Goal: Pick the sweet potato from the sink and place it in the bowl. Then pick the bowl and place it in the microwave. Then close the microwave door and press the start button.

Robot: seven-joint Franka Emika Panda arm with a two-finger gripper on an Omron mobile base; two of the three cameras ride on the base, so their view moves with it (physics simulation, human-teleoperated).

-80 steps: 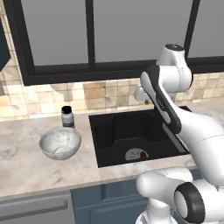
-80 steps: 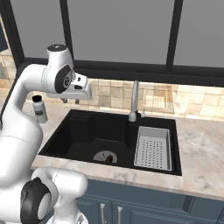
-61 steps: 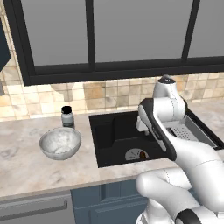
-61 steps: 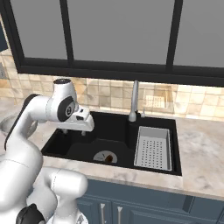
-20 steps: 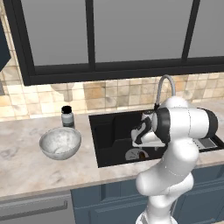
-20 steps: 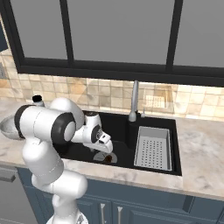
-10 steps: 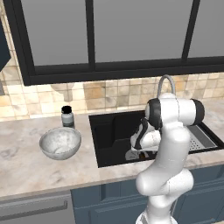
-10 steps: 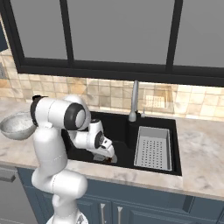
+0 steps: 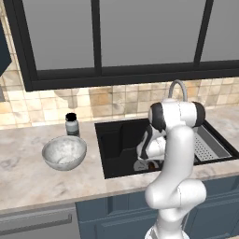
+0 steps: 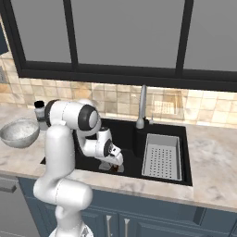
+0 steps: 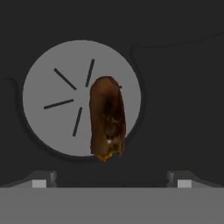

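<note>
The table [image 9: 28,175], a marbled stone top under a tiled wall, carried the black sink [image 9: 116,140] in its middle, with a drying rack [image 10: 161,155] set in the basin's right part. The bowl [image 9: 64,152] stood on the table just left of the sink, well apart from the arm, with a small black-capped bottle [image 9: 71,124] behind it.

Down in the basin lay the sweet potato [image 11: 106,119], an oblong reddish-brown lump resting across the round grey drain [image 11: 52,100], one end reaching past the drain's rim. It looked stiff and fairly light, with a rough skin that should not slip much; its rounded shape could roll, so the best hold would likely be across its narrow middle, squeezing the long sides.

The end effector [image 11: 111,178] hung inside the sink directly over the sweet potato, its jaws spread as wide as they go, one tip to each side. It held nothing and did not appear to touch the sweet potato.
</note>
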